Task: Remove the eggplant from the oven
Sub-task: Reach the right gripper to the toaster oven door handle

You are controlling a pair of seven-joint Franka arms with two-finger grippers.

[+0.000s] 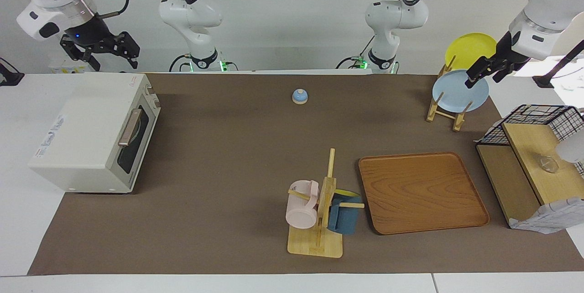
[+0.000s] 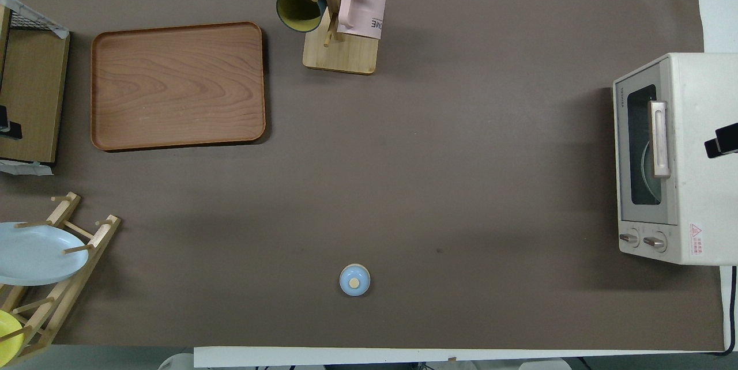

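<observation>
The cream-white oven [image 1: 86, 133] stands at the right arm's end of the table, its dark glass door with the tan bar handle [image 1: 129, 127] shut. It also shows in the overhead view [image 2: 686, 157]. The eggplant is hidden; I see none of it through the glass. My right gripper [image 1: 112, 61] hangs open and empty in the air over the middle of the oven; its tip shows over the oven top in the overhead view [image 2: 722, 142]. My left gripper [image 1: 482, 75] waits in the air beside the plate rack, empty.
A wooden tray [image 1: 422, 192], a mug tree [image 1: 319, 220] with a pink and a blue mug, a small blue bell [image 1: 299, 96], a plate rack [image 1: 449, 106] with a blue and a yellow plate, and a wooden shelf with a wire basket [image 1: 534, 156] stand on the brown mat.
</observation>
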